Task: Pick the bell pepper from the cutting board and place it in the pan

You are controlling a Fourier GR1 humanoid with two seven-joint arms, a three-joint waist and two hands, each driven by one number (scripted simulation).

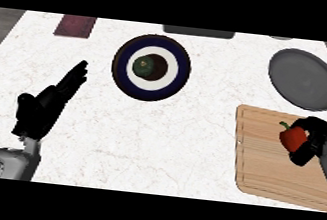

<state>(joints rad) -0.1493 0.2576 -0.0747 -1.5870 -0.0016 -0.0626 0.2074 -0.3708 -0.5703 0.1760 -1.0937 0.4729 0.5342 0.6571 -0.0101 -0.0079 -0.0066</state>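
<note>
White marbled bench (155,146), seen from above. Red bell pepper (292,139), green stem: on the wooden cutting board (265,163), enclosed by the right hand (313,143), whose fingers curl round it on its right side. Grey pan (305,79): beyond that hand, just past the board's far edge, nothing in it. Dark-rimmed plate (152,68) with white ring, holding a dark green round item (148,66): well to the hand's left. Left hand (48,105): far left of the bench, fingers straight, holding nothing. Dark red rectangular object (76,26): beyond the left hand, at the far edge.
</note>
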